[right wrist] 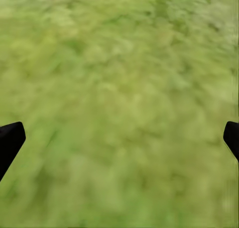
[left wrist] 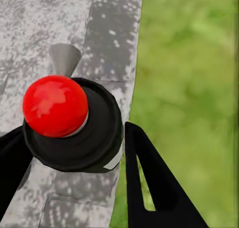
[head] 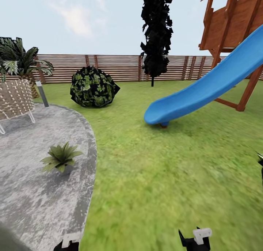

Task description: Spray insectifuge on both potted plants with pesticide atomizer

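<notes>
Gripped between the black fingers [left wrist: 149, 183] of the left gripper [left wrist: 74, 153], the pesticide atomizer [left wrist: 74, 123] is filling the near part of the left wrist view: a red round bit is sitting on its dark rounded top, a sliver of white is showing at its lower edge, and a pale grey cone is pointing away from it over the paving. One finger is pressing against each side of it, so the left gripper is closed around the bottle, above the edge where the grey paved circle [left wrist: 45, 34] is meeting the lawn [left wrist: 189, 88].

Across the head view, one potted plant [head: 61, 158] is standing on the paved circle [head: 33, 192] ahead of the left arm, a low rosette of pointed green leaves; its pot is hardly showing. Both wrists are peeking in at the bottom edge of that view, the left one [head: 69, 242] over the paving's rim and the right one [head: 195, 240] over grass.

Over in the right wrist view, the right gripper [right wrist: 119, 138] is hanging with its two dark fingertips [right wrist: 10, 141] spread wide, nothing between them but blurred green lawn [right wrist: 119, 88].

Farther off, a woven chair [head: 14, 99] and a grey bollard lamp [head: 42, 94] are standing by the circle's far side, with a palm [head: 18, 63] behind them. A round dark shrub [head: 93, 87], a tall dark tree [head: 156, 31], a blue slide [head: 204, 88] on a wooden play tower [head: 233, 21] and a slatted fence [head: 120, 66] are closing the garden.
</notes>
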### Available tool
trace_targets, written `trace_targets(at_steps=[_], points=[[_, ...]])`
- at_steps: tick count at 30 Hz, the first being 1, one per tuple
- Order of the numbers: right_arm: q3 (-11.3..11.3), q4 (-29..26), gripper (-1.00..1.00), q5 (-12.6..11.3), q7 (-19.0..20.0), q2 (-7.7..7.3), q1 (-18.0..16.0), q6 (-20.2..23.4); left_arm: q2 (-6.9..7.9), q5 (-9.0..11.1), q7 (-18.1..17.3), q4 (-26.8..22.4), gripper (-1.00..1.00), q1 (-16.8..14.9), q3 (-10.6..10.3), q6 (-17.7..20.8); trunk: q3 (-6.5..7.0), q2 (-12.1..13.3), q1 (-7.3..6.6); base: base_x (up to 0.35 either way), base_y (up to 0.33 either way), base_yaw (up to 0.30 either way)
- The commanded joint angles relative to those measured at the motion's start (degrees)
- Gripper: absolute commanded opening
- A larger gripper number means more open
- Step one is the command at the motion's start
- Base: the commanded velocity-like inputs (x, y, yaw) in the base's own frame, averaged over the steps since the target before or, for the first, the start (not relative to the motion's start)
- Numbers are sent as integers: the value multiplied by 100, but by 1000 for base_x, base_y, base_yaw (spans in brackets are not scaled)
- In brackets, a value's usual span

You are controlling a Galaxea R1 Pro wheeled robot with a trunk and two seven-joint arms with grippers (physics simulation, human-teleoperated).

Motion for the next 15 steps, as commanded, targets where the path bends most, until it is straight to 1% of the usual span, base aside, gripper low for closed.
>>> trace_targets(at_steps=[1, 5, 11, 15], points=[[20, 4, 100, -62, 47, -1, -3, -15, -1, -61, 24, 8, -100, -5, 27, -23, -5, -2, 2, 322, -116, 0], [20, 4, 100, -62, 47, -1, -3, -15, -1, -61, 24, 8, -100, -5, 27, -23, -5, -2, 2, 283, -105, 0], [20, 4, 100, -62, 47, 0, -3, -15, -1, -52, 24, 8, -100, -5, 27, -23, -5, -2, 2, 61, -12, 0], [20, 4, 100, -62, 54, 0, -3, -15, -1, -52, 24, 8, -100, -5, 27, -23, -5, -2, 2, 255, -1, 0]])
